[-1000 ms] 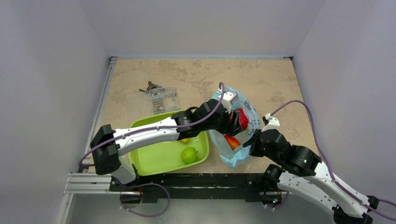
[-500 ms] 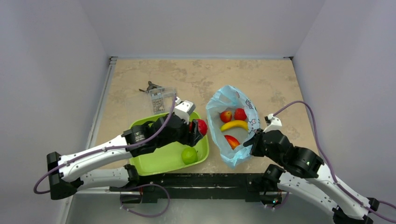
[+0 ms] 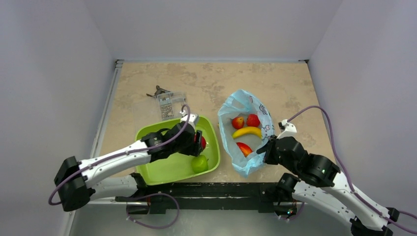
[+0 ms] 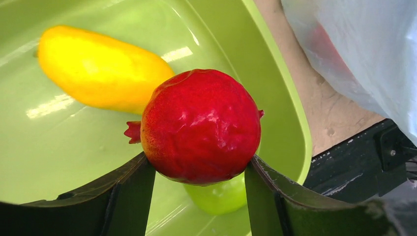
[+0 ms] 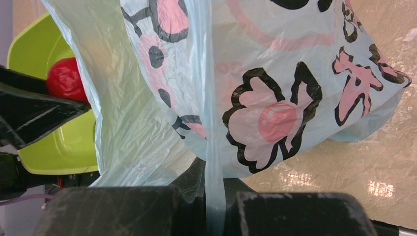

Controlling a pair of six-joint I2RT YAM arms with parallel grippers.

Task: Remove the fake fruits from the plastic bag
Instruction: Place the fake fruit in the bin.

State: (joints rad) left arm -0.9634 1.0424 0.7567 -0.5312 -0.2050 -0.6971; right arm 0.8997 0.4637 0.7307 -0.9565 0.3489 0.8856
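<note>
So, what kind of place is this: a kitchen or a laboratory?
Probably a robot test cell: plain pale walls box in a beige stone-patterned tabletop, white-and-black robot arms sit on a black rail, and the glossy yellow banana looks plastic.

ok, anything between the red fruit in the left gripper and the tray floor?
Yes: in the left wrist view the green apple lies in the tray, partly under the red fruit that the left gripper holds. The yellow fruit lies off to one side.

Red fruit [image 4: 201, 128] gripped, blue bag [image 3: 247, 165] lying open
</note>
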